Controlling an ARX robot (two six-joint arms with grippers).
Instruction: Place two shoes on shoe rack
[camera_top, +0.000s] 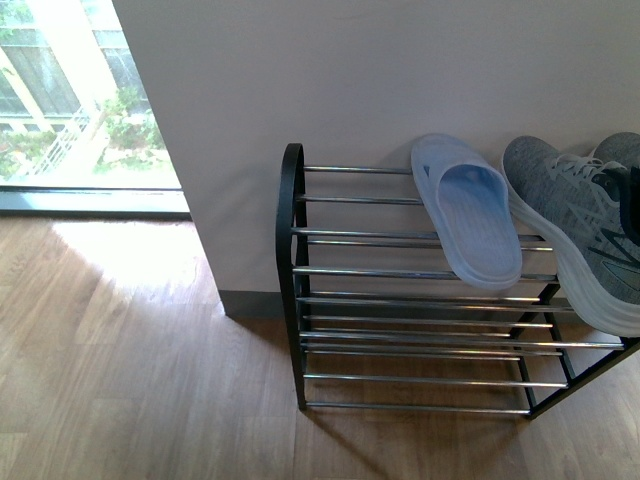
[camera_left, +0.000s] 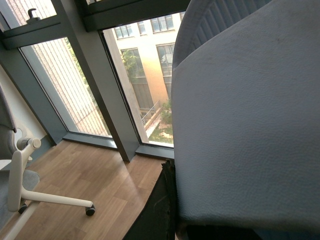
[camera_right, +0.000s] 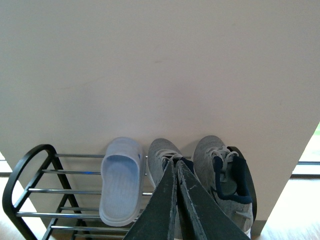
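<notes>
Your right gripper (camera_right: 176, 167) hangs above the shoe rack (camera_top: 290, 240), its 2 dark fingers (camera_right: 165, 205) pressed together with no visible gap and nothing between them, tips over the left grey sneaker (camera_right: 161, 152) in the right wrist view. Your left gripper itself is hidden; its wrist view is filled by a pale blue slide (camera_left: 250, 125) held tight against the camera, though you cannot tell the finger spacing from it. On the rack's top tier, 1 pale blue slide (camera_top: 468, 210) lies sole down, toe toward the wall, just beside a grey sneaker (camera_top: 575, 225) with a white sole. The right wrist view shows a 2nd grey sneaker (camera_right: 222, 172) alongside, dark lining visible. The rack stands against a pale wall (camera_top: 350, 80) on wood flooring (camera_top: 120, 380)
</notes>
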